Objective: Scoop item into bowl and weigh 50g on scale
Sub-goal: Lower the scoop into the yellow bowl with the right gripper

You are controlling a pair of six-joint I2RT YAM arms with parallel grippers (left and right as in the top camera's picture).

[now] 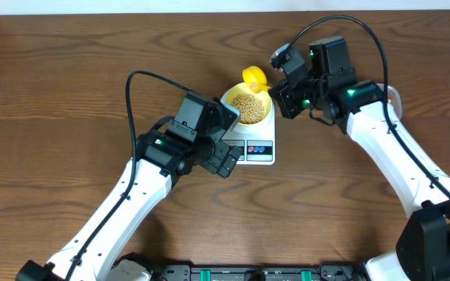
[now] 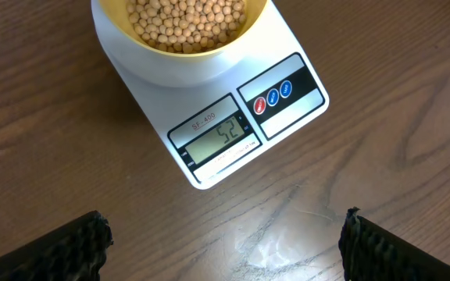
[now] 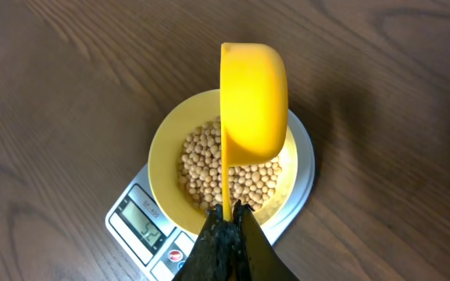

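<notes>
The pale yellow bowl (image 1: 250, 104) sits on the white scale (image 1: 259, 148) and holds many tan beans (image 1: 248, 103). The scale's display (image 2: 221, 134) reads 52. My right gripper (image 3: 229, 215) is shut on the thin handle of the bright yellow scoop (image 3: 254, 101), which hangs tipped on its side over the bowl (image 3: 166, 156) and beans (image 3: 209, 168). In the overhead view the scoop (image 1: 253, 77) is at the bowl's far rim. My left gripper (image 2: 225, 242) is open and empty, hovering over bare table just in front of the scale (image 2: 287, 97).
The dark wooden table (image 1: 69, 86) surrounds the scale. The left arm (image 1: 162, 152) reaches in from the front left, the right arm (image 1: 381, 133) from the right. A pale wall edge runs along the far side.
</notes>
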